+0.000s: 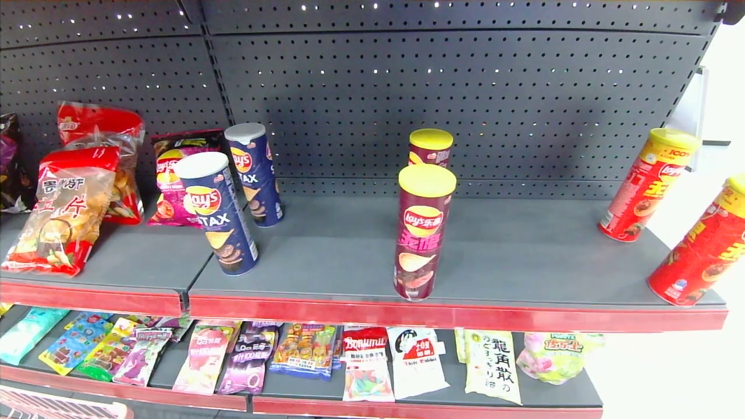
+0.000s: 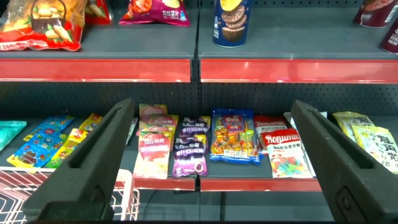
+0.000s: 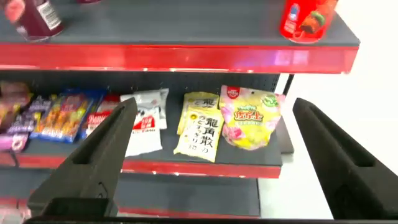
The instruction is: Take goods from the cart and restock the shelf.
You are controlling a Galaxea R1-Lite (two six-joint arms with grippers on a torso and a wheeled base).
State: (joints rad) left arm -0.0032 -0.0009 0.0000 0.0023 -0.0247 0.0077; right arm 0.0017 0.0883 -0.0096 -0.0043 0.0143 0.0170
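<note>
Grey shelf (image 1: 524,256), red edge (image 1: 454,315), pegboard (image 1: 465,87) behind.

Shelf (image 1: 524,256) holds chip cans (image 1: 423,233) and snack bags (image 1: 64,215).

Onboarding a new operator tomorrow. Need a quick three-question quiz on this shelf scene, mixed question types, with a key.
1. Multiple choice: how many maroon cans stand on the upper shelf? A) one B) two C) four
2. True or false: the left hand is open and holds nothing.
3. Fill in: the two red cans at the shelf's right end have ___ lids.

Key: 1 B; 2 true; 3 yellow.
</note>
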